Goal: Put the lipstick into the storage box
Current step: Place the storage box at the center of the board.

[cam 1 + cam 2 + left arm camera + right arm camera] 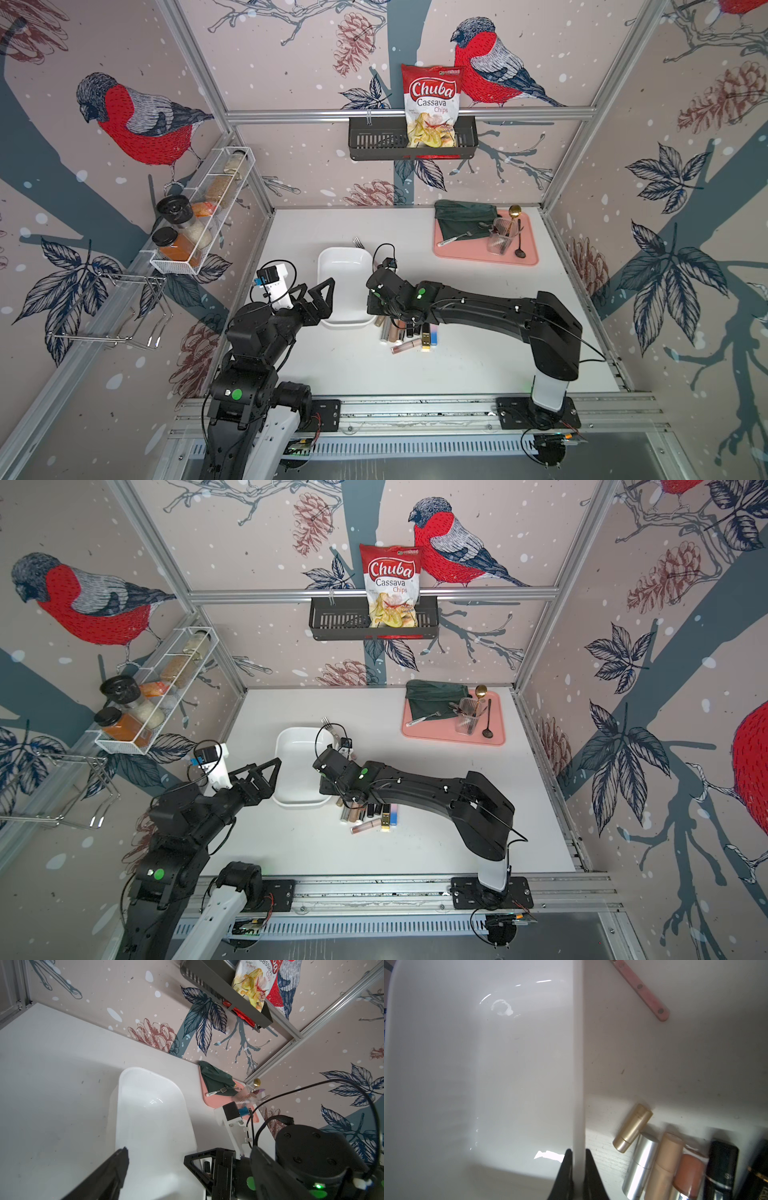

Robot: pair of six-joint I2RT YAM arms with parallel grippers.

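Our right claw [578, 1154] is clamped on the right wall of the box [578, 1053], one finger inside and one outside, close to the near right corner. Our left claw [318, 287] hangs with its jaws wide apart and empty at the box's near left side.

The box holds nothing. The lipsticks [392, 332] lie on the surface [374, 374] just right of that corner, packed side by side and touching, and our right arm partly covers them in both top views. A gold lipstick [632, 1127] at the box end of the row sits askew, with the most room around it.

We judge the tubes light, stiff, smooth and quick to roll. A hold across the middle of the barrel looks safest, and the gold one should come first. The box looks light too, and a tug on its thin wall could slide it.

Each tube must clear the low right rim. A fork [329, 726] lies at the box's far right. The tray [530, 237] sits well apart, far right. Open surface lies near and right of the row.
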